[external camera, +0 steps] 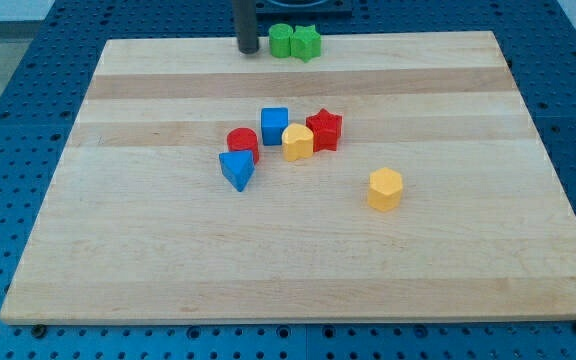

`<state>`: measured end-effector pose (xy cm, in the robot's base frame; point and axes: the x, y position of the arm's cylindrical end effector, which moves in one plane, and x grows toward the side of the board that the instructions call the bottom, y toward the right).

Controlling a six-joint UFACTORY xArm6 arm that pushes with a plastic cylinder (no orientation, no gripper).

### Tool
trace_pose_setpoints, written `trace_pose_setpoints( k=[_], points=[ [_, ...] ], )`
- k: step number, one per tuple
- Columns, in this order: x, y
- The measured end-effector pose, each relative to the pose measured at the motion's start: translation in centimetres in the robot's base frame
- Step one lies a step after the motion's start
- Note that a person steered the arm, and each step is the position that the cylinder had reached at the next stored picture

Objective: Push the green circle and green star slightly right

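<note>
The green circle (pixel 281 40) and the green star (pixel 307 43) stand side by side, touching, at the top edge of the wooden board (pixel 148 250), the circle on the left. My tip (pixel 247 49) is the lower end of the dark rod at the view's top. It rests on the board just left of the green circle, with a small gap between them.
Near the board's middle is a cluster: a red circle (pixel 242 143), a blue cube (pixel 274 125), a yellow block (pixel 297 142), a red star (pixel 324 129) and a blue triangle (pixel 236 170). A yellow hexagon (pixel 385 189) stands alone to the lower right.
</note>
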<state>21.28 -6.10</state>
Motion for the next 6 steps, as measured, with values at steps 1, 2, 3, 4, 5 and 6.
trace_pose_setpoints(
  k=[1,2,3,4,5,6],
  points=[
    [0.0,1.6],
    [0.0,-0.1],
    [-2.0,-3.6],
    [-2.1,-2.1],
    [-2.0,0.2],
    [-2.1,1.7]
  ],
)
